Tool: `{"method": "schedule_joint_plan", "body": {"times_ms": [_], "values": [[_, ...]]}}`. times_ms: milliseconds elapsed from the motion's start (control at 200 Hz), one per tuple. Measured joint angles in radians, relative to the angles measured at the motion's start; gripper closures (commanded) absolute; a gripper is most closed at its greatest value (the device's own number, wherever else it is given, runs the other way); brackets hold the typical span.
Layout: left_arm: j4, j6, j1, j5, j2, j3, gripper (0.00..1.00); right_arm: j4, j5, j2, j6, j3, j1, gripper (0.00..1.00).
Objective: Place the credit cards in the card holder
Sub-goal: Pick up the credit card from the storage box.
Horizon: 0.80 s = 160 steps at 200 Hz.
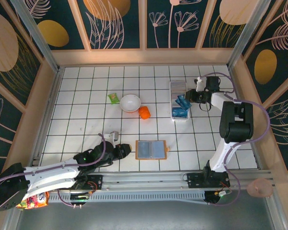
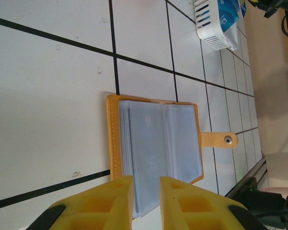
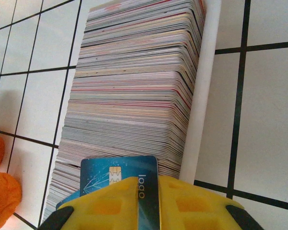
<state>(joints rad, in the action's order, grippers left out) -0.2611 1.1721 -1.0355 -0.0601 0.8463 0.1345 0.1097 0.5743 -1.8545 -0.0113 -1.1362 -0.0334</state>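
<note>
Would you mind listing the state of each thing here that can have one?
Wallet: open, lying flat, unsnapped.
Card holder: packed with cards on edge.
Right gripper: closing on a blue card.
Left gripper: slightly open, at the wallet's edge.
Bowl: upright, empty.

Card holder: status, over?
Right end effector closing on blue card at holder. Left end effector slightly open at wallet edge. Holder packed with card stack.

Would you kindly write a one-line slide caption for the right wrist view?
Right gripper closing on a blue credit card, the white card holder packed with cards beyond.
</note>
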Motion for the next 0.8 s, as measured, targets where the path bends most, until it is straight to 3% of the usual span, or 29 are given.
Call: {"method": "schedule_joint_plan", "body": {"times_ms": [565,691,801], "values": [[-0.008,0.0,0.0,0.001,0.001,0.0,0.8,0.002,0.023,0.075,-0.056,0.025,0.0,0.89],[-0.014,0.0,0.0,0.004,0.001,0.0,0.8,0.004,0.03,0.077,-0.069,0.027,0.002,1.0],[-0.021,0.0,0.0,0.004,0.001,0.0,0.8,0.008,0.053,0.088,-0.077,0.027,0.002,1.0]]}}
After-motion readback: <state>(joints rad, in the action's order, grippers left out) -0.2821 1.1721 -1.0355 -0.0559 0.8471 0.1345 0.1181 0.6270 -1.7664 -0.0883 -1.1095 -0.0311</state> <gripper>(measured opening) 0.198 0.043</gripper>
